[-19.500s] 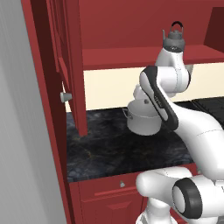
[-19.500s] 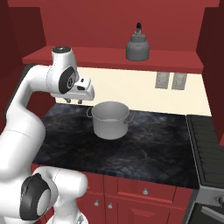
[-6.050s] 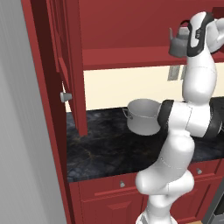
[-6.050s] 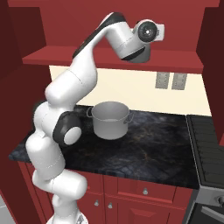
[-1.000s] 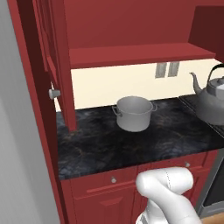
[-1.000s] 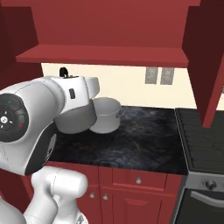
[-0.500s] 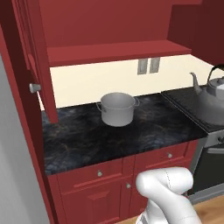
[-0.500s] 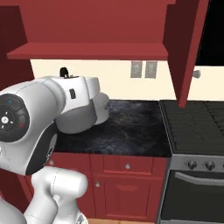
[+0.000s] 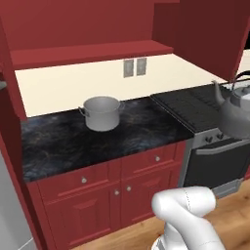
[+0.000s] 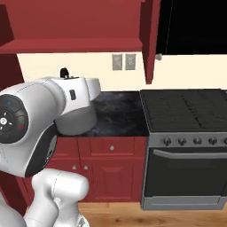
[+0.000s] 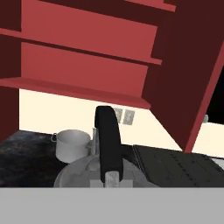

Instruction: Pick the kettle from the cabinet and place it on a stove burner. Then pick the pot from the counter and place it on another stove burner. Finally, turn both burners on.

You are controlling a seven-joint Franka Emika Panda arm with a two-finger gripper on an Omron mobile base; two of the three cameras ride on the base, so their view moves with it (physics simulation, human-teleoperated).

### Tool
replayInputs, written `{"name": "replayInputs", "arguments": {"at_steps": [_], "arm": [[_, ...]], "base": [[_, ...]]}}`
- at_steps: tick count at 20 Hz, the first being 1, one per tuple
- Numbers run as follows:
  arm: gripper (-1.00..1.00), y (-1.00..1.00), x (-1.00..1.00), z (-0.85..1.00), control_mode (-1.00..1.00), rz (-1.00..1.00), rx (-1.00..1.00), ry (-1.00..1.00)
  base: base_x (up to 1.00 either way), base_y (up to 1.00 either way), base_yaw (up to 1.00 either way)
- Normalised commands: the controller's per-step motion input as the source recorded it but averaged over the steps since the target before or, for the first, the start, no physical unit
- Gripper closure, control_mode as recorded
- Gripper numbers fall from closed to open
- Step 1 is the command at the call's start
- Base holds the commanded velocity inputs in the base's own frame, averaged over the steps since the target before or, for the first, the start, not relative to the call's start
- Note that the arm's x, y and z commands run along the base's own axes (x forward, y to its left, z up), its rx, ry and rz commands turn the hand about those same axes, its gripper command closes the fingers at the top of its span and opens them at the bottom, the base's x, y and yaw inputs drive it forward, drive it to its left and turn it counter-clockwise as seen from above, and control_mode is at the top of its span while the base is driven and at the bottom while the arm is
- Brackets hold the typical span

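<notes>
You cannot see the gripper's finger tips clearly: in the hand view the black arched handle (image 11: 108, 144) of the small grey metal kettle (image 9: 236, 113) rises straight up from between them, so treat the gripper (image 11: 110, 177) as clamped narrow on that handle. In the left base view the kettle is cut off by the right frame edge; you see its curved spout, rounded body and part of the handle, held in the air in front of the stove's right side. In the right base view the white arm hides most of the kettle (a small black piece shows above the arm's housing).

The dark black stone-look counter (image 9: 73, 141) runs along a cream wall with two grey wall outlets (image 9: 134, 67). Low red drawers and doors (image 9: 97, 190) sit below it, over a wooden floor. A red wall shelf (image 9: 88, 51) hangs above.

On the counter stands the wide silver-grey two-handled pot (image 9: 101, 113), upright; its inside cannot be made out.

To the right, the black cooktop with cast grates (image 10: 188, 106) adjoins the counter, with a silver knob-row front (image 10: 195, 141) and a dark oven door below.
</notes>
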Motion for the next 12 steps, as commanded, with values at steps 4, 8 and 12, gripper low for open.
{"name": "replayInputs", "arguments": {"at_steps": [4,8,12], "arm": [[1.0,0.0,0.0,0.0,1.0,0.0,0.0,0.0],[1.0,0.0,0.0,0.0,1.0,0.0,0.0,0.0],[1.0,0.0,0.0,0.0,1.0,0.0,0.0,0.0]], "base": [[-0.51,-0.63,-0.23],[-0.39,-0.64,-0.24],[-0.24,-0.65,-0.22]]}}
